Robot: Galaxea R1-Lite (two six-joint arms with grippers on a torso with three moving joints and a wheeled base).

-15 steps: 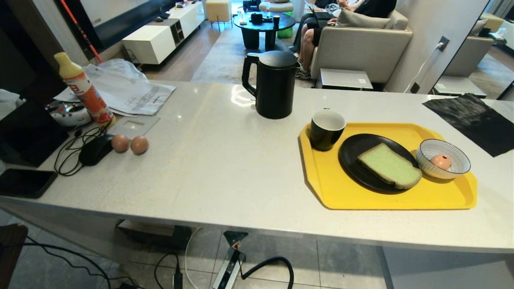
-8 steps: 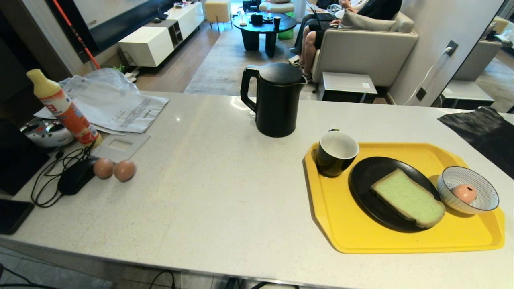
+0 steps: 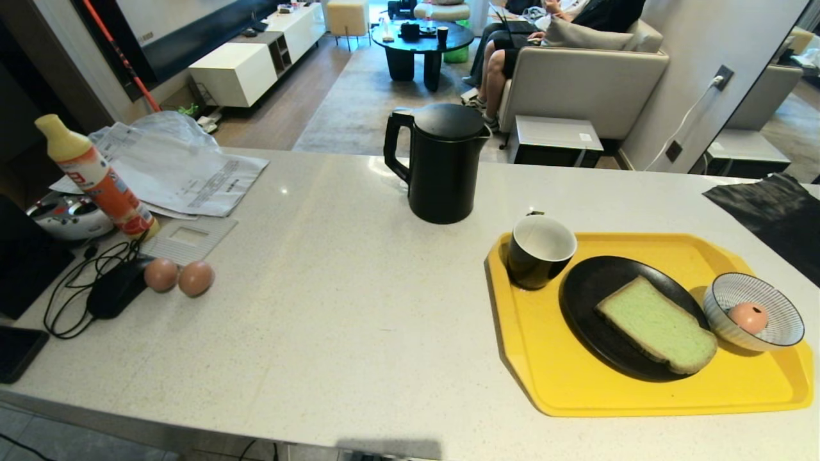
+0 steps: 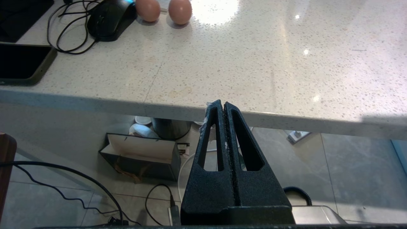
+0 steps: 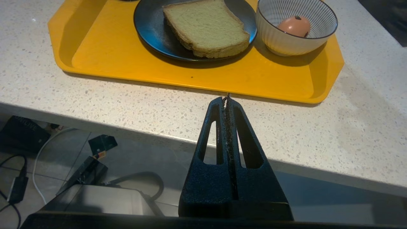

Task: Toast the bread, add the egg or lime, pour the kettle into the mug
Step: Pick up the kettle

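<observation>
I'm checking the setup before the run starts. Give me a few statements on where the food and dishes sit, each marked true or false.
1. The bread lies on the black plate. True.
2. The egg lies on the plate beside the bread. False: it sits in the striped bowl.
3. The kettle stands on the tray. False: it stands on the counter, beyond the tray.
4. The mug stands on the tray. True.
5. Two brown eggs lie on the counter. True.

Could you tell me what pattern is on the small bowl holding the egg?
Fine dark stripes on white, running down from a dark rim; the bowl shows best in the right wrist view.
</observation>
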